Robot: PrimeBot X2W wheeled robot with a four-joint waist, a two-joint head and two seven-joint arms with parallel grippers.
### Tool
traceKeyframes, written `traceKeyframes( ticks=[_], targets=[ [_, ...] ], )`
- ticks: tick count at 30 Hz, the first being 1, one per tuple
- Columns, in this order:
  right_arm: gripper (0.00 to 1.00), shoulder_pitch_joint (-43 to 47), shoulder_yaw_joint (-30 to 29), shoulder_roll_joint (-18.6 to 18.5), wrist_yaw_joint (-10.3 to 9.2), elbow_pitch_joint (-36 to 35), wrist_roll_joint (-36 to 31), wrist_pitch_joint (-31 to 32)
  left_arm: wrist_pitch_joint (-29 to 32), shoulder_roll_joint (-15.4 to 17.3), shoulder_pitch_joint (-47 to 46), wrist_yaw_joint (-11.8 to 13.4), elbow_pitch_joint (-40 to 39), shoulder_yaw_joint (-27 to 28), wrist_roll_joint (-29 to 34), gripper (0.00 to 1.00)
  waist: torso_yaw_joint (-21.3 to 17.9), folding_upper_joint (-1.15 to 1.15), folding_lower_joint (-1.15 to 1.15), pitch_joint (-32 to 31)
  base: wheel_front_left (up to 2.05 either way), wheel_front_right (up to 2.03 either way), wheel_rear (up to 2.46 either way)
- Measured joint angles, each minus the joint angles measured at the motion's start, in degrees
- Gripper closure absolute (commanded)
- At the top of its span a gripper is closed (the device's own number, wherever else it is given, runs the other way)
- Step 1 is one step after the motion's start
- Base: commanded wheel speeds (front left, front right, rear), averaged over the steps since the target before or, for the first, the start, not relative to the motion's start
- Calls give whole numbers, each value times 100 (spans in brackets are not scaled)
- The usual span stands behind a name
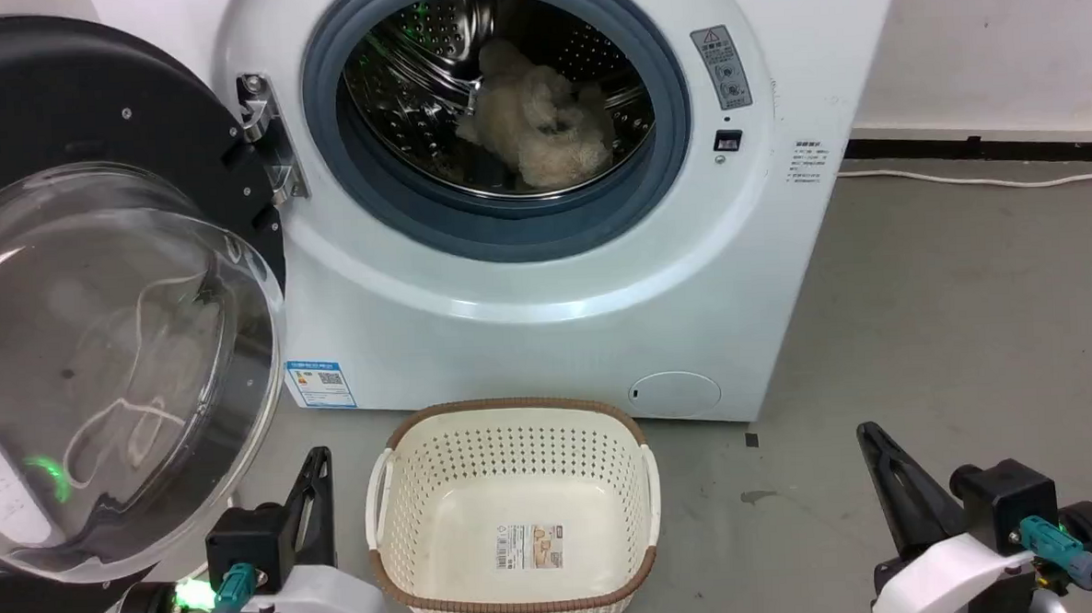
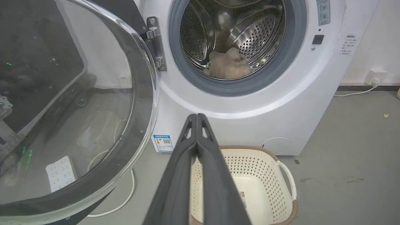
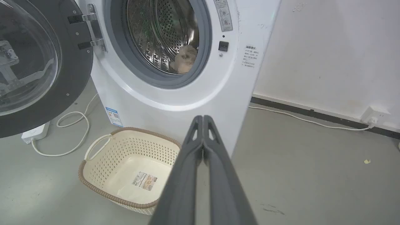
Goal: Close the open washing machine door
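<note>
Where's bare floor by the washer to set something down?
Bare floor lies right of the washing machine, up to the wall cable, and between basket and right tool. Crowded: left, where the washing machine door stands open near a power strip and looped cord.

In the head view the washing machine door point(image 1: 114, 344) runs off the left and bottom edges, and the washing machine point(image 1: 528, 307) is cut at the top. The print on its grey warning sticker point(image 1: 722, 67) is too small to read. What the pale fluffy bundle point(image 1: 538, 127) in the drum is cannot be told. In the left wrist view the left gripper point(image 2: 197, 116) hides the left part of the perforated basket point(image 2: 265, 165).
</note>
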Motion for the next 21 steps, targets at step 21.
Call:
traceKeyframes(
  ticks=[21],
  targets=[
    [100,0,-1,0,0,0,0,0,1,0,0,0,0,1,0,100,0,0,0,0,0,0,0]
  ],
)
